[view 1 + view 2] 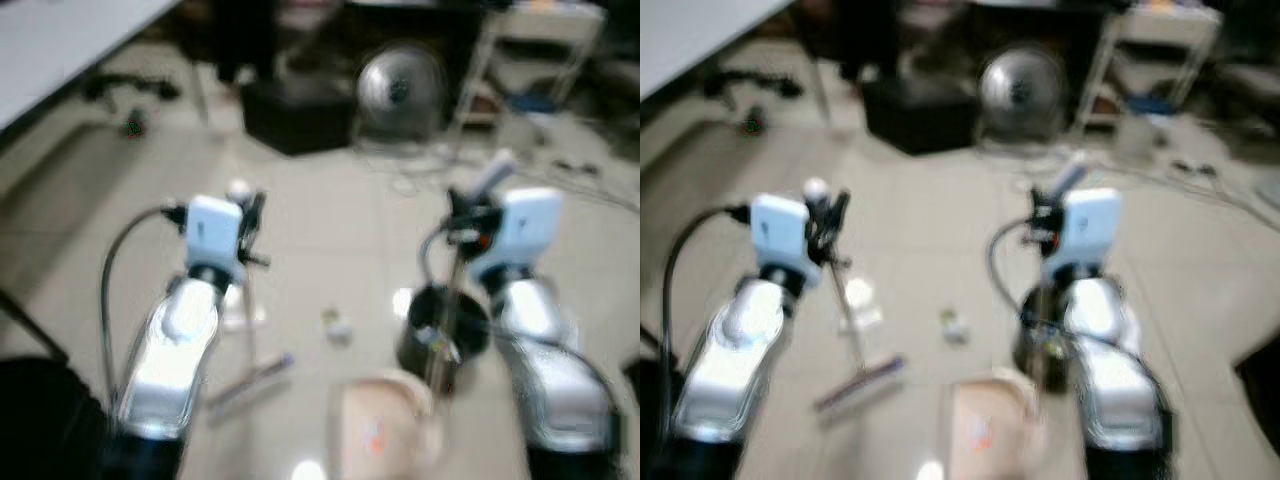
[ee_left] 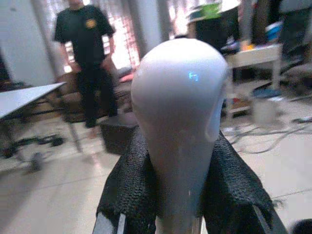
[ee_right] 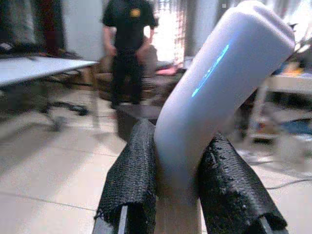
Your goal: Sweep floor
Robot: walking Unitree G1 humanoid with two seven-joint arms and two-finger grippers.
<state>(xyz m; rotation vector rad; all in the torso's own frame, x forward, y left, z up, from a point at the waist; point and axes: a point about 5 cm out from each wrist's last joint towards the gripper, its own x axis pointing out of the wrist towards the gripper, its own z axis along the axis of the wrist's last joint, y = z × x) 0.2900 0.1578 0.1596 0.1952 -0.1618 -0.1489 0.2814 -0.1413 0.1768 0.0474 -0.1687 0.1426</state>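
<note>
The broom handle (image 2: pixel 178 122) is held upright by the left gripper (image 1: pixel 245 225), its head (image 1: pixel 860 383) resting on the tiled floor (image 1: pixel 330 220) beside scattered litter (image 1: pixel 337 326). The dustpan handle (image 3: pixel 214 87) is clamped between the right gripper's (image 1: pixel 470 215) fingers (image 3: pixel 134 175), keeping the dustpan (image 1: pixel 442 330) ready near the debris.

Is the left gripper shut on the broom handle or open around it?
Shut. In the left wrist view both black fingers press against the white handle with no gap; the left gripper holds it upright above the floor.
</note>
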